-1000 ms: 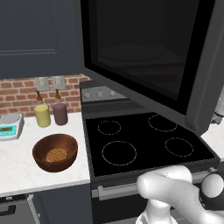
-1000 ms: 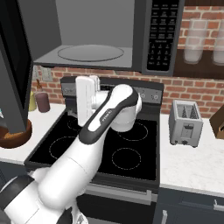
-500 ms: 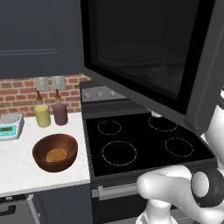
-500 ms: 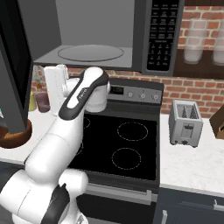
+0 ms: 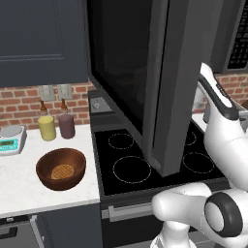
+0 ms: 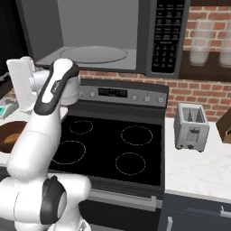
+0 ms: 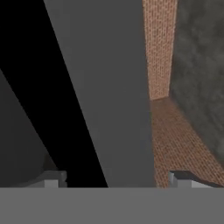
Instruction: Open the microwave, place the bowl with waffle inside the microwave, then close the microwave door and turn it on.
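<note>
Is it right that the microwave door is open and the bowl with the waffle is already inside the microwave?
Not quite. The microwave door is open, but the bowl with the waffle sits on the counter left of the stove, as the left base view shows.

The grey microwave door point(image 7: 105, 87) is running edge-on from 12 down to 6 o'clock, between the two spread fingers point(image 7: 50, 178), with a brick wall point(image 7: 164, 118) showing toward 3 o'clock.
</note>
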You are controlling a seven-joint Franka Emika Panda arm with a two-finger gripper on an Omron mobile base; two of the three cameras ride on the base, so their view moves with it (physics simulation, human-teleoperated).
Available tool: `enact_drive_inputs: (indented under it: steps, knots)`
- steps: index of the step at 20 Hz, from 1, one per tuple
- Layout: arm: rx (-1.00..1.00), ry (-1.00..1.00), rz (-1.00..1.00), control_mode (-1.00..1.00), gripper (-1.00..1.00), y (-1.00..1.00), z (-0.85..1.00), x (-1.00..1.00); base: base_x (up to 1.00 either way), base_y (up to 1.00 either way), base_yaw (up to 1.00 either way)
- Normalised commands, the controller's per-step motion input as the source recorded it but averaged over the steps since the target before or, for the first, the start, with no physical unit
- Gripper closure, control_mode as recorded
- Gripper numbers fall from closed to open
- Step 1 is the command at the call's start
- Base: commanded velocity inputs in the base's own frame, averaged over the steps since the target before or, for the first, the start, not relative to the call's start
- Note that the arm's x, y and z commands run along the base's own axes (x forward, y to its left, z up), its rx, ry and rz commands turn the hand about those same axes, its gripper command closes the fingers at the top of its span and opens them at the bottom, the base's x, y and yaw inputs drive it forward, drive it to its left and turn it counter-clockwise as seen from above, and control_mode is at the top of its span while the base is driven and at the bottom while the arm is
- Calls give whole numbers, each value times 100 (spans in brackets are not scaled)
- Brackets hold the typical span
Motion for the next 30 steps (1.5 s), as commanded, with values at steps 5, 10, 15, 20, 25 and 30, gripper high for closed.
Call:
enact_drive_inputs:
  steps: [5,10,15,20,25,30]
  knots:
    - [-1,-5,6,-100,-100,100,22,-28,0,0,0]
    - [0,-13,-12,-100,-100,-15,8,-33,0,0,0]
    - [0,-13,-24,-100,-100,-100,-11,-57,0,0,0]
    - [-9,-11,-41,-100,-100,-97,-60,-53,0,0,0]
    - [-28,-23,-46,-100,-100,-55,-75,-2,0,0,0]
    - [-23,-10,-33,-100,-100,-18,-39,43,0,0,0]
